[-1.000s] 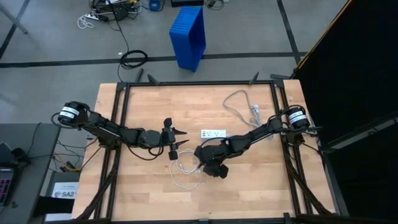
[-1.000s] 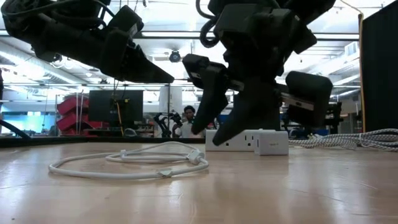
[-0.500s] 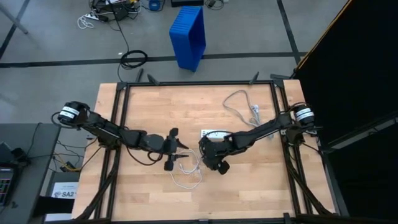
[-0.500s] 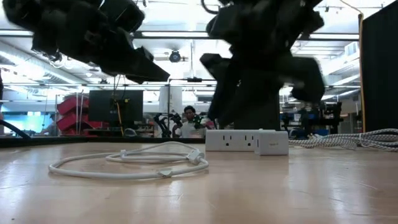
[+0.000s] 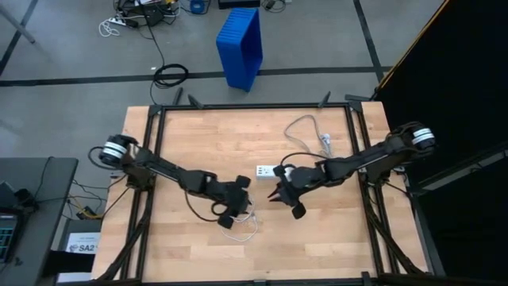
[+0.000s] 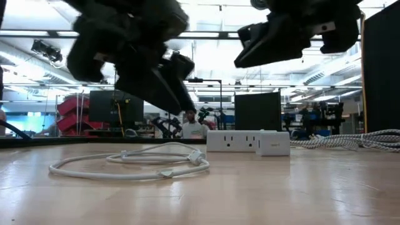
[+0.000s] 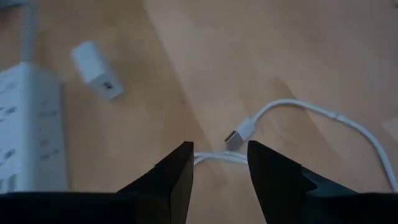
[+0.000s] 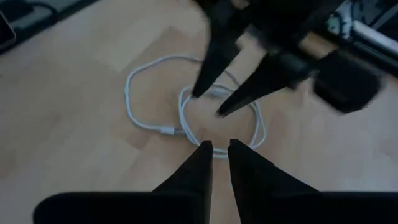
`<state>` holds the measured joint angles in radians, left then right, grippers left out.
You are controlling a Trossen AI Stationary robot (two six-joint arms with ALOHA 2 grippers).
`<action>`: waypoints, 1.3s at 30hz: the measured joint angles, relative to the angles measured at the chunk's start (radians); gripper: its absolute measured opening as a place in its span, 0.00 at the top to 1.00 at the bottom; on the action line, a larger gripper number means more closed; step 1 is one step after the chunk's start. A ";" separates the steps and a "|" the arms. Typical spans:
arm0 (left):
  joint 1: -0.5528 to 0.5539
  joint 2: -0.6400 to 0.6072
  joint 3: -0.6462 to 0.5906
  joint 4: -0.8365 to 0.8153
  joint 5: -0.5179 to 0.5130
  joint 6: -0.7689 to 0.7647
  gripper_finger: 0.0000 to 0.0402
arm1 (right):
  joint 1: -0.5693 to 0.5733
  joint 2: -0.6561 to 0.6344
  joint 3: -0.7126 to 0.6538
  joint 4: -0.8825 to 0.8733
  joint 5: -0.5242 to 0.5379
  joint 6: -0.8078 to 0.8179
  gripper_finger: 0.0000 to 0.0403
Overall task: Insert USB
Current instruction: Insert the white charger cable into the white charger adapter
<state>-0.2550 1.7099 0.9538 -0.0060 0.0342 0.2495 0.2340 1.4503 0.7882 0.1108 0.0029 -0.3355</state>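
Note:
The thin white USB cable (image 5: 244, 228) lies in loose loops on the wooden table, seen also in the low view (image 6: 125, 165) and the right wrist view (image 8: 144, 118). One small white plug (image 7: 239, 133) rests flat on the wood just ahead of my left gripper (image 7: 221, 163). That gripper is open and hovers over the loops (image 5: 240, 205) without touching them. My right gripper (image 5: 279, 193) hangs higher, between the cable and the white power strip (image 5: 267, 170), with only a narrow gap between its fingers (image 8: 219, 147).
A small white charger cube (image 6: 273, 143) sits a little apart from the power strip's end (image 6: 240, 140), and it also shows in the left wrist view (image 7: 96, 62). The strip's thicker grey cord (image 5: 305, 131) curls toward the far right corner. A blue crate (image 5: 241, 44) stands on the floor beyond the table.
My left gripper has moved toward the right and near edges and come down over the cable loops. My right gripper has pulled back toward the right edge and risen away from the cable. The cable itself has stayed in place.

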 joint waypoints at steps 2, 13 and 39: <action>0.004 0.042 0.052 -0.034 0.035 0.035 0.66 | 0.001 -0.022 -0.025 0.035 0.010 0.010 0.92; 0.021 0.187 0.191 -0.198 0.118 0.140 0.68 | 0.006 -0.041 -0.058 0.077 0.016 0.035 0.92; 0.059 0.281 0.202 -0.114 0.252 0.184 0.75 | -0.008 -0.040 -0.058 0.077 0.035 0.028 0.93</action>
<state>-0.1957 1.9909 1.1557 -0.1195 0.2859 0.4335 0.2260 1.4102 0.7300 0.1875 0.0380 -0.3077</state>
